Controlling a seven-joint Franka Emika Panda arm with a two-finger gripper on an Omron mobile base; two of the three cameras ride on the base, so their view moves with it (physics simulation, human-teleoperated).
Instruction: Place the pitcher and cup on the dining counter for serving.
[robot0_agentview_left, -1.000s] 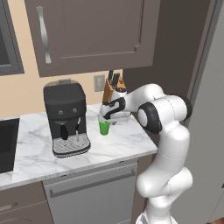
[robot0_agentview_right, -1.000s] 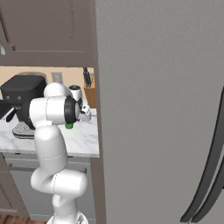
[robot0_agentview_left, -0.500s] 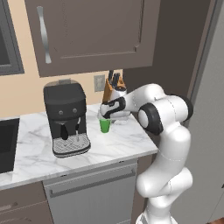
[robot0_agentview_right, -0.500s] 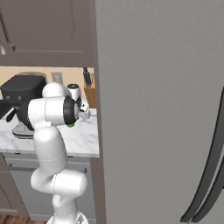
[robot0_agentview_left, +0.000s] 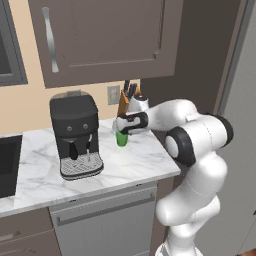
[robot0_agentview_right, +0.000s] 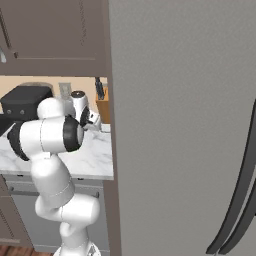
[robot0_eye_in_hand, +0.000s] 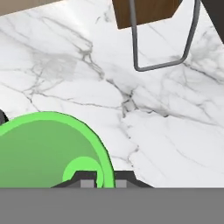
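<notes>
A: Where's the cup (robot0_agentview_left: 121, 138)?

B: Upright just above the marble bench (robot0_agentview_left: 40, 175), between the black coffee machine (robot0_agentview_left: 76, 135) and the knife block (robot0_agentview_left: 128, 100), about midway between the back wall and the bench's front edge.

A: End effector (robot0_agentview_left: 119, 127)?

B: Right at the cup's top, arm reaching in from the right. In the hand view the two dark fingertips (robot0_eye_in_hand: 86, 179) sit one on each side of the green rim (robot0_eye_in_hand: 106, 164), nearly together, pinching the cup wall. One tip inside the cup, the other outside.

A: Cup lifted?

B: Yes, just; in the left base view its base looks to be off the bench.

A: Right base view?

B: Big grey fridge panel (robot0_agentview_right: 180, 125) covers most of it. Arm's elbow (robot0_agentview_right: 47, 137) left of it, knife block (robot0_agentview_right: 102, 106) behind. Cup is hidden there.
</notes>
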